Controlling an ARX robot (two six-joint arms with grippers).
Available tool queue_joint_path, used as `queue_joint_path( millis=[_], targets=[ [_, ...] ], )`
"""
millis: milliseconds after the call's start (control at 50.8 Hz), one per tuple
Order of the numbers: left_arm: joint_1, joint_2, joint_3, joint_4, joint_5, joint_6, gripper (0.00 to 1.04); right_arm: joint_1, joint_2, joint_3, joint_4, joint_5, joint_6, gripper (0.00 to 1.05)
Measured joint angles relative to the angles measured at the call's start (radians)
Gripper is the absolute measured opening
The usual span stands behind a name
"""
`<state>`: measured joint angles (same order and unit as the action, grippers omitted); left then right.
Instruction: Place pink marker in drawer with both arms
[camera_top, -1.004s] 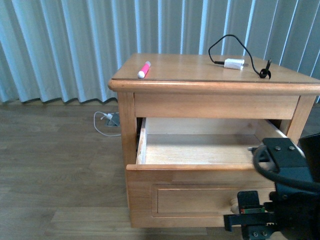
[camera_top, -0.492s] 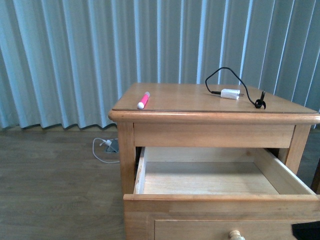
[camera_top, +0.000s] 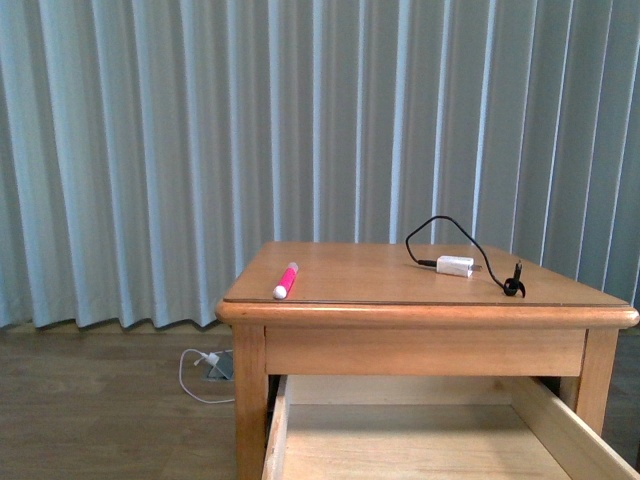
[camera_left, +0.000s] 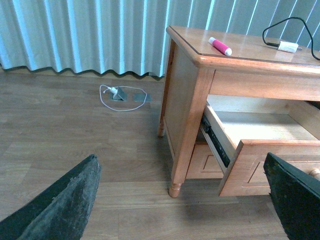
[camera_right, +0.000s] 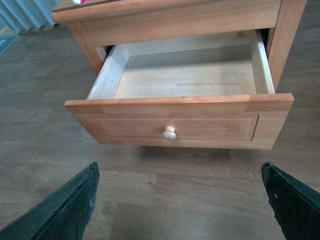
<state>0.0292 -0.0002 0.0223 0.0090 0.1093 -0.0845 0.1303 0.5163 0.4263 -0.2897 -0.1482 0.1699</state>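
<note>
Grippers: left gripper (camera_left: 180, 157) and right gripper (camera_right: 178, 167) are both hanging spread wide, empty.
Pink marker (camera_top: 286, 281): lying on the nightstand top (camera_top: 370, 268), near-left corner.
Drawer (camera_right: 180, 102): sitting open below.
Plan: I'm favouring the left arm, closing across the barrel.

White charger plug (camera_top: 455, 266) with black cable (camera_top: 514, 287) on nightstand top (camera_top: 360, 275), pale blue curtains (camera_top: 150, 150), white cord (camera_top: 208, 360) on floor (camera_top: 90, 420)

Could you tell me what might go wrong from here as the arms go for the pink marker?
1. The pink marker lies near the front left corner of the nightstand top; a clumsy nudge could roll it onto the floor.
2. The corded charger lies on the same top and might snag an arm.
3. The open drawer juts out below, so an arm rising toward the top could strike it.
</note>
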Motion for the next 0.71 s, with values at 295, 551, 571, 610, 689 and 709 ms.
queue_joint_path(
  millis=[295, 551, 571, 610, 689, 709],
  targets=[
    [0.0, 0.0, 0.0, 0.0, 0.0, 0.0, 0.99, -0.001, 0.0, -0.005, 0.001, 0.0, 0.0, 0.96],
    [-0.023, 0.017, 0.0, 0.012, -0.057, -0.009, 0.99, -0.001, 0.0, -0.005, 0.001, 0.0, 0.0, 0.96],
    [-0.036, 0.03, 0.001, 0.016, -0.083, -0.011, 0.99, -0.001, 0.0, -0.005, 0.001, -0.001, 0.0, 0.96],
    [-0.069, 0.066, 0.002, 0.02, -0.122, -0.011, 0.99, -0.001, 0.0, -0.005, 0.001, 0.0, 0.0, 0.96],
    [-0.157, 0.196, 0.024, 0.032, -0.208, 0.001, 0.99, -0.001, 0.0, -0.005, 0.001, 0.0, 0.0, 0.96],
    [-0.177, 0.23, 0.037, 0.04, -0.217, 0.004, 0.99, -0.001, 0.0, -0.005, 0.001, 0.0, 0.0, 0.96]
  ],
)
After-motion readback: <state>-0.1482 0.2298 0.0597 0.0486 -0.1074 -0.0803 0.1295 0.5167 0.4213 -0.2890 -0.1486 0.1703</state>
